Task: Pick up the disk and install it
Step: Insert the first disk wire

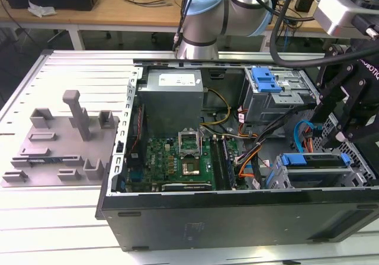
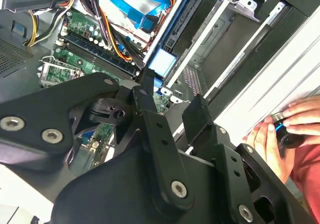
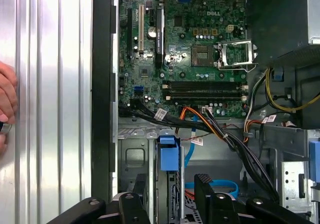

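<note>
The disk (image 1: 314, 160), silver with blue rails at both ends, sits edge-up in the drive bay at the front corner of the open computer case, on the exterior view's right. My gripper (image 1: 330, 136) hangs just above it. In the first wrist view the two black fingers (image 3: 141, 184) stand apart on either side of the disk's blue tab (image 3: 169, 156) without touching it. The second wrist view shows that blue tab (image 2: 161, 63) just beyond the spread fingertips (image 2: 146, 79). My gripper (image 3: 171, 178) (image 2: 171, 90) is open and holds nothing.
A grey cage with a ribbed blue tab (image 1: 266, 80) and a grey metal box (image 1: 172, 96) stand at the case's back. The green motherboard (image 1: 177, 161) and loose cables (image 1: 254, 158) lie beside the bay. A person's hand (image 2: 280, 129) rests on the white table. A grey fixture (image 1: 59, 141) lies on the exterior view's left.
</note>
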